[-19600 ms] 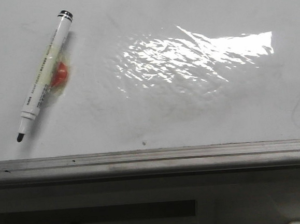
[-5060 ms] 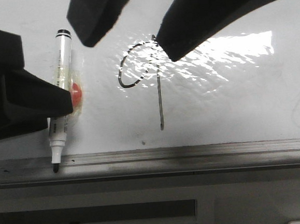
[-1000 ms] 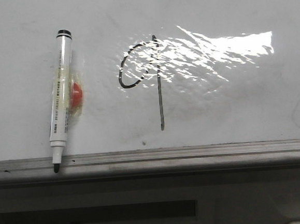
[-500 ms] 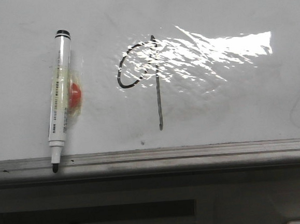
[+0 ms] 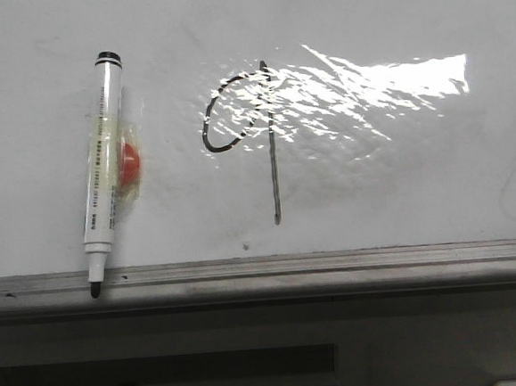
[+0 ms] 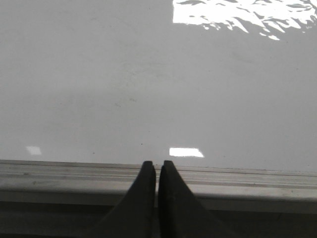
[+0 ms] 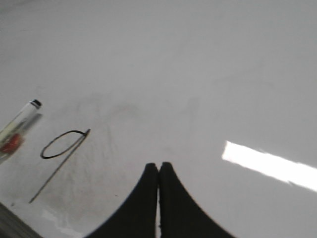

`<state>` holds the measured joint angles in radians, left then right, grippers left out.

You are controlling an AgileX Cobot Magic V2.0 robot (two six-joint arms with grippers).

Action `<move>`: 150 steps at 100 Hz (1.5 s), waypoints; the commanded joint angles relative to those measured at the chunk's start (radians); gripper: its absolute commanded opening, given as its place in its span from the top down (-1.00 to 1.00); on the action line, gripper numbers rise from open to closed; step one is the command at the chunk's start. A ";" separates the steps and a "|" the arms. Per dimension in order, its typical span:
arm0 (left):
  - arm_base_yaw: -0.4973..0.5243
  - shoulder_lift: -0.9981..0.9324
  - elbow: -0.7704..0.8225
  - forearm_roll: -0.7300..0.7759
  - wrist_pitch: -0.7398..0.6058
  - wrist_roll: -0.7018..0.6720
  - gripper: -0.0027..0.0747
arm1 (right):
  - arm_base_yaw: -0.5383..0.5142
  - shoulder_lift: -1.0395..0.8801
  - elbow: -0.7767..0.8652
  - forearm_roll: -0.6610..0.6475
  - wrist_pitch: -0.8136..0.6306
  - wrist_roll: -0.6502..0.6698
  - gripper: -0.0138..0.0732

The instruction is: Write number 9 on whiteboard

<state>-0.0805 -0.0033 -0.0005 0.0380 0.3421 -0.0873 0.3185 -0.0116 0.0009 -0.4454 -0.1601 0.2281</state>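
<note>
Both claws, left (image 6: 156, 171) and right (image 7: 158, 173), pressed together empty; marker (image 7: 17, 131) cut off

A strong overhead light throws a bright, wrinkled glare patch (image 5: 348, 92) across the glossy white surface — in the left wrist view it shows as small rectangular reflections (image 6: 185, 152). Below the grey metal edge rail (image 5: 336, 270) sits a dim, shadowed band of pale furniture framing (image 5: 352, 364) with dark recesses and a light horizontal bar (image 5: 233, 385) — details there are too dark to tell.
</note>
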 commanded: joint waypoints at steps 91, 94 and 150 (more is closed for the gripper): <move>0.004 -0.029 0.020 -0.010 -0.043 -0.001 0.98 | -0.550 -0.014 0.039 0.406 0.475 -0.201 0.82; 0.004 -0.029 0.020 -0.010 -0.043 -0.001 0.98 | -0.550 -0.014 0.039 0.406 0.475 -0.201 0.82; 0.004 -0.029 0.020 -0.010 -0.043 -0.001 0.98 | -0.550 -0.014 0.039 0.406 0.475 -0.201 0.82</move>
<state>-0.0784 -0.0033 -0.0005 0.0380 0.3421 -0.0873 -0.2271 -0.0116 0.0111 -0.0402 0.3237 0.0416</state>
